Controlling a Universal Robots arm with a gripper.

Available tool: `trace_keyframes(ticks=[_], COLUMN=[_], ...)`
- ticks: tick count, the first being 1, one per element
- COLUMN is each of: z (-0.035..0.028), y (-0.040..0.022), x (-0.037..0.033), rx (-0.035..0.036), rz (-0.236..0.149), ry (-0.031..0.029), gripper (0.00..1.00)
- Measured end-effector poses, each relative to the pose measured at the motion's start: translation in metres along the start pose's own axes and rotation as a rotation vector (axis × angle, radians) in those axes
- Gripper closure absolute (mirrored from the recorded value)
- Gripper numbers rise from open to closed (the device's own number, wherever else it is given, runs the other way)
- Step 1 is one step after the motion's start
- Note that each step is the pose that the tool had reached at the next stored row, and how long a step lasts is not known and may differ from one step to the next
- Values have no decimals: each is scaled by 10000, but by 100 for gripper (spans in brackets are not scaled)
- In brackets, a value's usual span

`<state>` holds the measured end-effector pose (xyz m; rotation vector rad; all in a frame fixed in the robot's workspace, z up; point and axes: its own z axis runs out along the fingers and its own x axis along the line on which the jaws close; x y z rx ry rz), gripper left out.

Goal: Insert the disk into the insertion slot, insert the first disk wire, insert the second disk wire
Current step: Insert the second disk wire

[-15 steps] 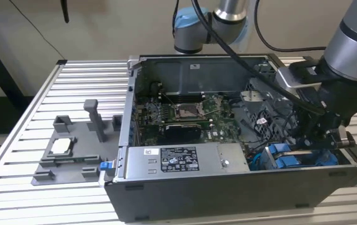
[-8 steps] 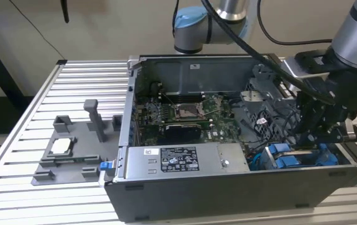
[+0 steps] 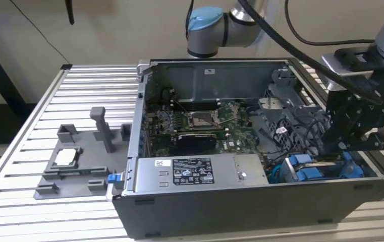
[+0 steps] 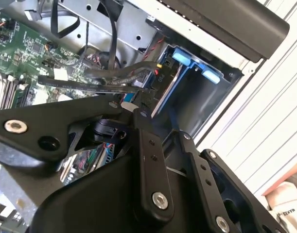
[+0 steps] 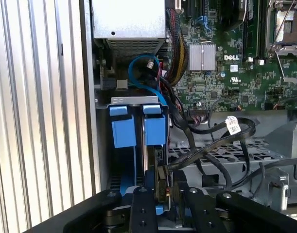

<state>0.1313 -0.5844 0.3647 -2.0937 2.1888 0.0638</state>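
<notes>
Disk [image 5: 138,128] seated in insertion slot [image 5: 133,100], near right corner of the case in the exterior view. Gripper [image 5: 161,194] fingers narrow, still open around a wire connector [image 5: 160,170] at the disk edge. Risk: skewed plug jams.

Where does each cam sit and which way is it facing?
Exterior view: off the arm, above the case, looking down into it; the arm shows, pincer over the disk.
First wrist view: on the arm, looking along the pincer to the disk and motherboard.
Second wrist view: on the arm, behind the pincer.
All share the disk's blue tabs.
</notes>
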Motion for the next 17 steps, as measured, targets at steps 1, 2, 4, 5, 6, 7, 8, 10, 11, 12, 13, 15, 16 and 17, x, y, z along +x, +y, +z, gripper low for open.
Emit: trace_keyframes(ticks=[1,2,4,5,6,7,8,10,11,12,13,15,16,17], z=[-21,-50,-126,-164,-200,-234,-267,-306,-307,-307,-307,-310,-310,-310], y=[-8,-13,-21,-23,-27,-29,-31,-34,-34,-34,-34,-34,-34,-34], x=[-3,-6,-14,-19,-23,-27,-31,-35,-35,-35,-35,-35,-35,-35], rx=[-29,-51,-88,-104,-124,-144,-162,-182,-185,-185,-186,-186,-185,-186], rz=[3,6,10,13,14,15,18,20,21,21,20,20,20,20], ry=[3,1,4,3,5,6,8,9,7,6,5,8,7,8], gripper=[73,73,85,89,89,89,89,89,89,89,89,89,89,89])
